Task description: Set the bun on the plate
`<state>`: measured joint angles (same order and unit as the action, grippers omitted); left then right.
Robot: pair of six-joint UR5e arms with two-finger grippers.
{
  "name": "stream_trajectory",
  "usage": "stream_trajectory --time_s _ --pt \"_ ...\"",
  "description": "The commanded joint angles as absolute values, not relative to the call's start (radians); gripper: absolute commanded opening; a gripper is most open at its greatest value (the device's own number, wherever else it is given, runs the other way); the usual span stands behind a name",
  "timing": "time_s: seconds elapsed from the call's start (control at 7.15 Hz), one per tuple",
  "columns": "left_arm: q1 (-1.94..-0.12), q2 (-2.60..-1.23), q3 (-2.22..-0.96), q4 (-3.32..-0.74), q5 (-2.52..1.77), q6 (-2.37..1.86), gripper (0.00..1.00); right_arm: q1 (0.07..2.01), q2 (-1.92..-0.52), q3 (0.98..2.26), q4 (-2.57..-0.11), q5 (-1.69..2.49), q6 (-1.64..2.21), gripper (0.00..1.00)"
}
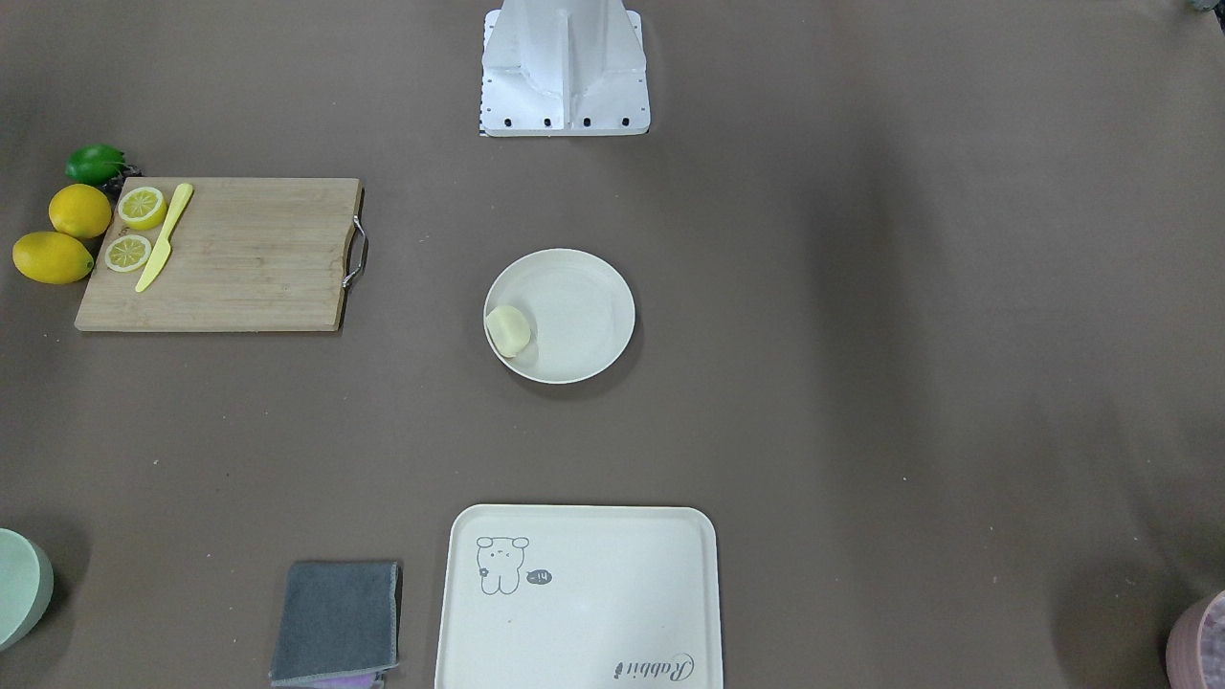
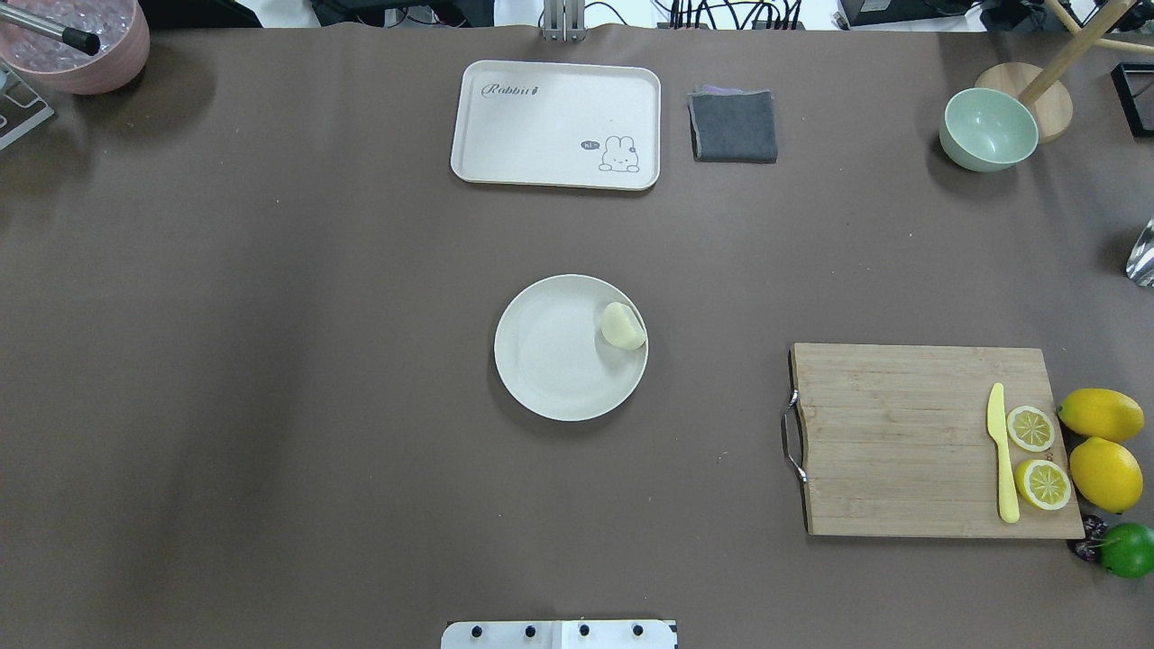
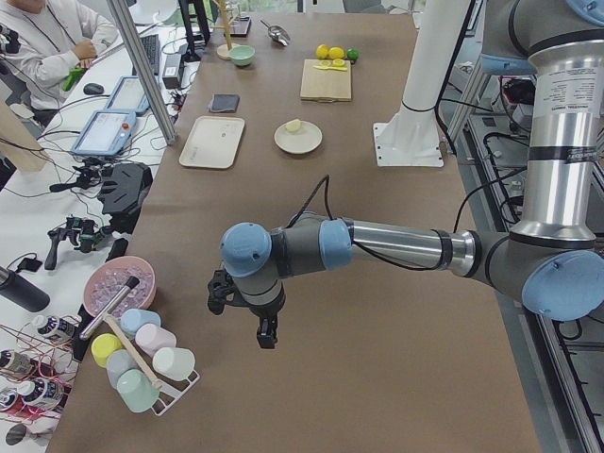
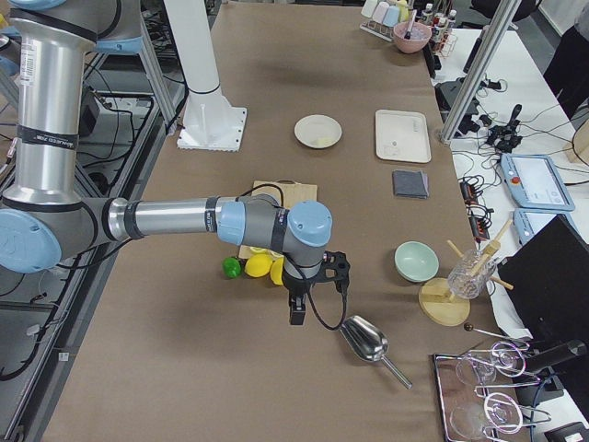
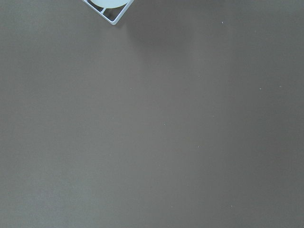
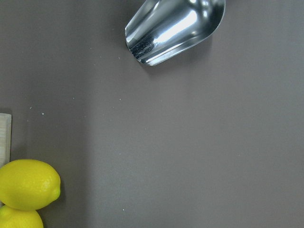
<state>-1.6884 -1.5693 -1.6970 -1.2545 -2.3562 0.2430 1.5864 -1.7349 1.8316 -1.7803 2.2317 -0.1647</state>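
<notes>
The pale cream bun (image 2: pixel 622 325) lies inside the round off-white plate (image 2: pixel 550 356) at mid-table, against the rim on the robot's right side; it shows too in the front view as bun (image 1: pixel 508 330) on plate (image 1: pixel 586 311). Both arms are drawn back to the table's ends, far from the plate. My left gripper (image 3: pixel 243 319) hangs over bare cloth near a cup rack, and my right gripper (image 4: pixel 319 293) hangs near a metal scoop. Each shows only in a side view, so I cannot tell whether it is open or shut.
A cream tray (image 2: pixel 541 117), grey cloth (image 2: pixel 733 126) and green bowl (image 2: pixel 987 131) line the far edge. A cutting board (image 2: pixel 902 433) with lemon halves and a yellow knife sits at right, whole lemons (image 2: pixel 1102 442) beside it. Metal scoop (image 6: pixel 175 28), pink bowl (image 2: pixel 81 45).
</notes>
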Motion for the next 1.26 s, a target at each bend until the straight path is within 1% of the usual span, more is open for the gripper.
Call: stream_trajectory --time_s 0.0,0.28,1.12 --pt "-1.689 -1.568 -1.724 -1.250 -2.356 0.245 0.98 1.588 -1.736 1.832 -1.781 2.230 -0.164 1.00" --pt "-1.687 -1.562 -1.744 -1.250 -2.355 0.250 0.98 1.586 -1.741 1.832 -1.781 2.230 -0.164 1.00" --pt "-1.687 -1.555 -1.746 -1.250 -2.341 0.245 0.98 1.588 -1.749 1.833 -1.781 2.229 -0.161 1.00"
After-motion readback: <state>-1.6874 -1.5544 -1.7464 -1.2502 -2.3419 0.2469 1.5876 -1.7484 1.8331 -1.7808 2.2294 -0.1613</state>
